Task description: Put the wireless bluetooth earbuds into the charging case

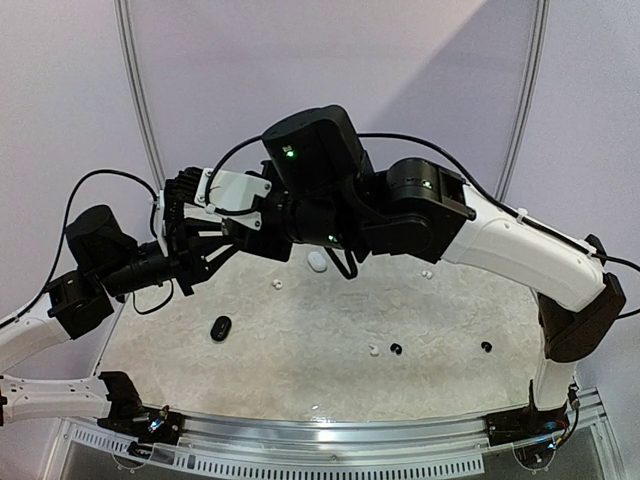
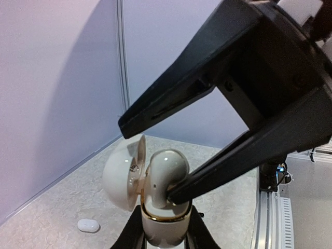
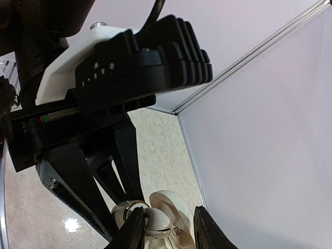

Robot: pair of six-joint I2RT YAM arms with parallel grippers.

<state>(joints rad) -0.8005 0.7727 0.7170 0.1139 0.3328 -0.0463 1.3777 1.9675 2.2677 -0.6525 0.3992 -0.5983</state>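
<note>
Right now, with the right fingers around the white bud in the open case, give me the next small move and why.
Probably draw the right gripper straight back and clear. The white earbud looks set in the open charging case, which the left gripper clamps, and the right fingers stand apart, one touching it.

White case (image 2: 120,179) (gold rim), speckled beige table (image 1: 420,315)

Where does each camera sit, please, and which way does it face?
Top external: above and behind the arms, facing down at the table; both show.
Left wrist: on that arm, facing past the left hand holding the white case.
Right wrist: opposite side, the right hand around that case.
Shared: both wrists show the case.
</note>
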